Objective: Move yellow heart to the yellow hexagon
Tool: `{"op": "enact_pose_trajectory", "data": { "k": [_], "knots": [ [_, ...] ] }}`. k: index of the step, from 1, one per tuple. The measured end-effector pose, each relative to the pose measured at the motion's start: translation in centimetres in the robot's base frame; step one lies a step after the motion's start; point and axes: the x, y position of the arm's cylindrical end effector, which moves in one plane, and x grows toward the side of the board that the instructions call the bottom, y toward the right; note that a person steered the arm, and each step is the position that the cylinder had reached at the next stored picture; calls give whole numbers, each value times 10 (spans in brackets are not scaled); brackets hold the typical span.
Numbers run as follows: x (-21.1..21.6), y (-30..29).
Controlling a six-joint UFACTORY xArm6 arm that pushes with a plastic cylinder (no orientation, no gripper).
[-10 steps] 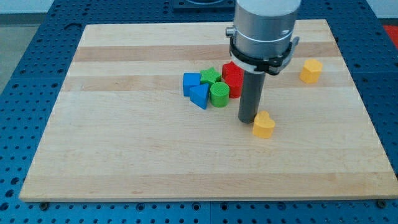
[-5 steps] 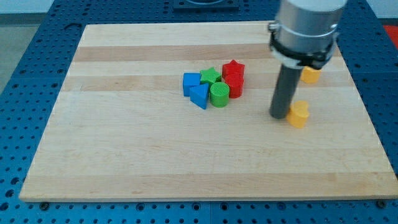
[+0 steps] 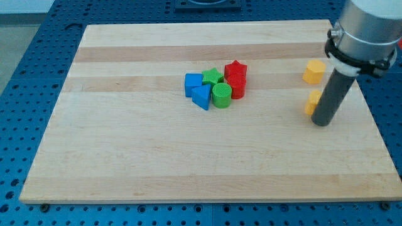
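Pale wood board (image 3: 157, 150) (smooth, striped grain), matt dark rod (image 3: 330, 97)

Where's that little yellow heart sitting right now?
The yellow heart is on the view's right side of the board, just below the yellow hexagon and partly hidden behind my tip, far right of the cluster of other blocks.

Lab: wooden board (image 3: 157, 163) on blue perforated bench (image 3: 19, 75)

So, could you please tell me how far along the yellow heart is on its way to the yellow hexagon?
Mostly there, not finished. The yellow heart sits just below the yellow hexagon near the view's right, with a bare strip of board between them. My tip stands right beside the heart, on its lower right, the rod partly hiding it. What remains is a short push toward the view's top.
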Motion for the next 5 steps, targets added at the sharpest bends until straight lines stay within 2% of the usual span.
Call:
{"op": "enact_pose_trajectory", "data": {
  "k": [2,4,5],
  "knots": [
    [9,-4],
    [-24,27],
    [-15,32]
  ]
}}
